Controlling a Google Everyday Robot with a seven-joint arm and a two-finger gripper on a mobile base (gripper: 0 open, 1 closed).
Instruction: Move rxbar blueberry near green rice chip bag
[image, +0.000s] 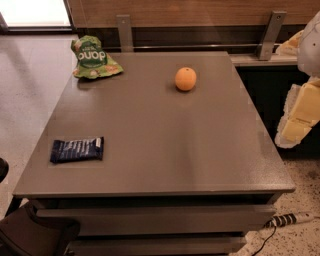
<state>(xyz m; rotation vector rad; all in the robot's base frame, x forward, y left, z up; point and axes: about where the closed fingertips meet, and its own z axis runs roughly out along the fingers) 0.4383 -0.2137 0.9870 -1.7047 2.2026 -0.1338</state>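
Observation:
The rxbar blueberry (77, 149), a flat dark navy wrapper with white lettering, lies flat near the front left corner of the grey table (165, 140). The green rice chip bag (93, 58), crinkled with white lettering, sits at the table's back left corner. My gripper (294, 129) hangs at the end of the white and pale yellow arm at the right edge of the view. It is beyond the table's right side, far from both the bar and the bag, and holds nothing that I can see.
An orange (185, 79) sits on the table toward the back, right of centre. A dark chair (30, 235) stands at the front left. A power strip (292, 218) lies on the floor at the lower right. A wall rail runs behind the table.

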